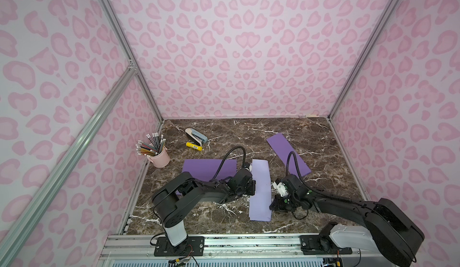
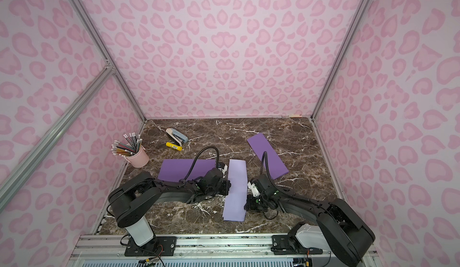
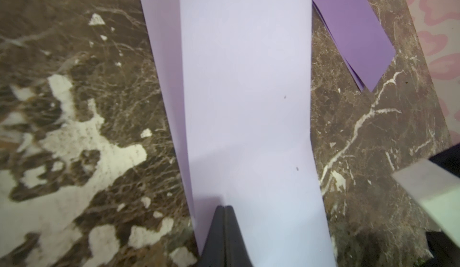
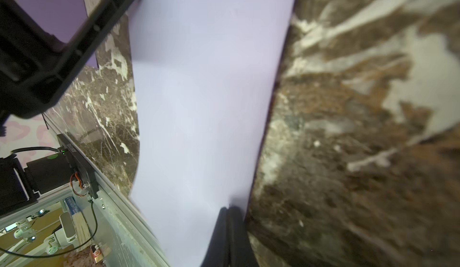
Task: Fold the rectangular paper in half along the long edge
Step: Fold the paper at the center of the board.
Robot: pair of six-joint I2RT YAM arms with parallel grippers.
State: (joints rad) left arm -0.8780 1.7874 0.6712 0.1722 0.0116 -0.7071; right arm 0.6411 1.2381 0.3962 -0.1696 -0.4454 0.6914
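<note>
Reaching in from the near rail, both arms are flanking the pale lilac paper, which is lying doubled over as a narrow strip mid-counter. Left gripper and right gripper are each showing fingers pressed together, tips bearing on the sheet from opposite long sides, nothing visibly pinched. Creasing is probably the step in hand: pressing flat and sliding along the fold, while keeping the slightly offset halves from slipping, is looking wise.
</note>
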